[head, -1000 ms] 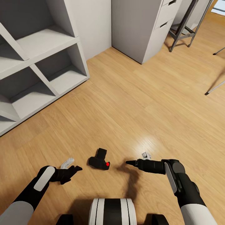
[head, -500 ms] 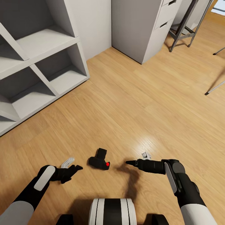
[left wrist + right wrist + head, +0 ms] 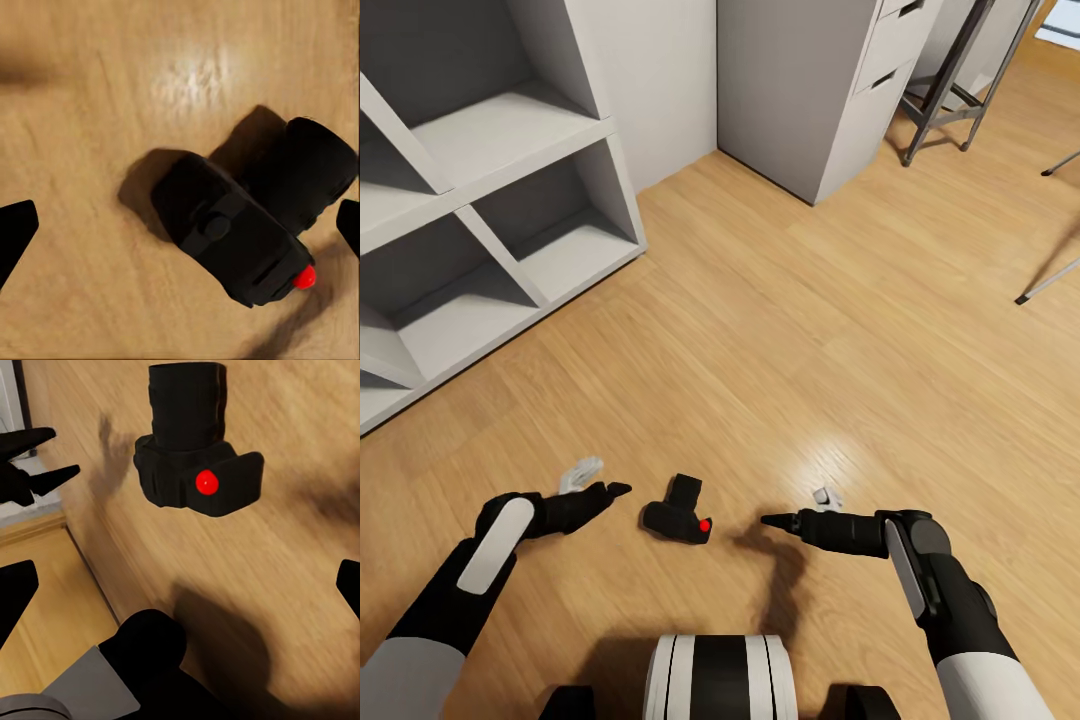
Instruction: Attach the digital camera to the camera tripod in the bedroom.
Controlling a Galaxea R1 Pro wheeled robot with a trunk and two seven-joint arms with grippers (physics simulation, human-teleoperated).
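the digital camera (image 3: 678,514) is matte black with one bright red button. the floor (image 3: 780,330) is honey-toned wood planks. the shelf unit (image 3: 480,210) and drawer cabinet (image 3: 810,80) are pale grey.

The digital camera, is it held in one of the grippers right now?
No, the digital camera lies on the wood floor between the left gripper and right gripper.
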